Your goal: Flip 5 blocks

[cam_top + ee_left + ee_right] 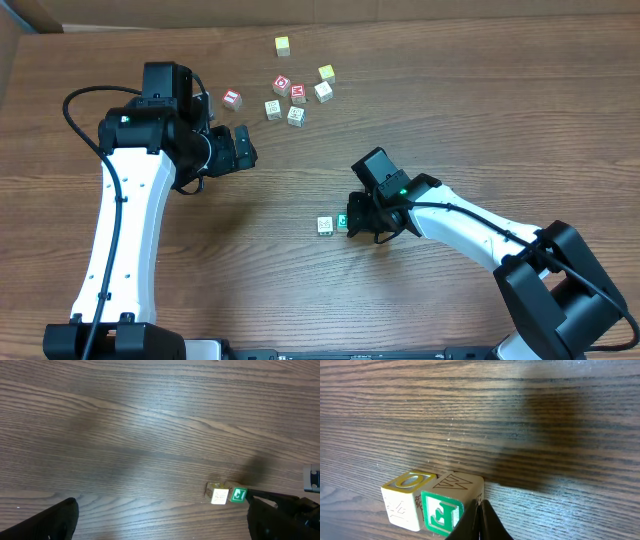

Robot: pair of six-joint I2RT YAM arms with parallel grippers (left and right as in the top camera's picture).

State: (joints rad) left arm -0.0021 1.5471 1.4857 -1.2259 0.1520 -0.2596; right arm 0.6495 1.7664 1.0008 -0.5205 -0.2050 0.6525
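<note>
Two blocks sit side by side near the table's middle: a pale one with a yellow "O" (402, 497) (325, 225) (218, 495) on its back side and a green-faced one (445, 512) (343, 221) (238, 495). My right gripper (480, 510) (354, 222) is shut with nothing in it, its tips touching the green-faced block's right edge at table level. My left gripper (240, 150) (162, 510) hangs open above bare wood, well left of the pair. At the back lie a red-faced block (232, 98), whitish blocks (273, 109) (296, 115) (323, 91) and yellowish ones (283, 45) (326, 73).
Red "D" (282, 84) and "M" (298, 94) cubes lie among the back cluster. The left arm's white link (125, 240) runs down the left side. The right arm (470, 230) reaches in from the lower right.
</note>
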